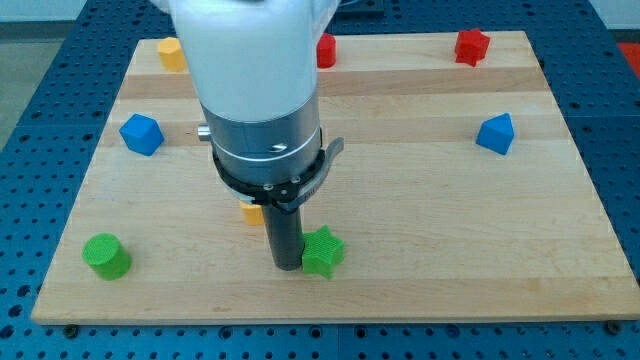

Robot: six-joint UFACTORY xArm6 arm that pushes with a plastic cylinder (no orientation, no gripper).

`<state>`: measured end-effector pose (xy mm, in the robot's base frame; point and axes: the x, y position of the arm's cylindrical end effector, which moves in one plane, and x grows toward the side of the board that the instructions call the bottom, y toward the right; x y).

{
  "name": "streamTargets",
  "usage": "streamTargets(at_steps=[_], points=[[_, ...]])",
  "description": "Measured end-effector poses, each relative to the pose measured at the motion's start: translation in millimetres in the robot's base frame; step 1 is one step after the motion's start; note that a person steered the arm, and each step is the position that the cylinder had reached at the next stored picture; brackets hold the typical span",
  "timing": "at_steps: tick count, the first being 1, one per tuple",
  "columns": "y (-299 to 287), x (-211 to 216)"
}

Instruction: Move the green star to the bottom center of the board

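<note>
The green star [324, 252] lies near the view's bottom centre of the wooden board [420, 250]. My tip [287, 266] is at the end of the dark rod, just to the left of the green star and touching or almost touching its left side. The arm's white and grey body hangs over the board's upper middle and hides what lies under it.
A green cylinder [106, 256] sits at bottom left. A blue block [141, 134] is at left, another blue block [495, 134] at right. A red star [471, 46] and a red block [326, 50] are at top. A yellow block [172, 54] is top left; another yellow block [252, 212] peeks out behind the rod.
</note>
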<state>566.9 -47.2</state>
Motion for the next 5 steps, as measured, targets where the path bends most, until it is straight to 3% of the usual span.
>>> streamTargets(at_steps=[5], points=[[10.9, 0.0]])
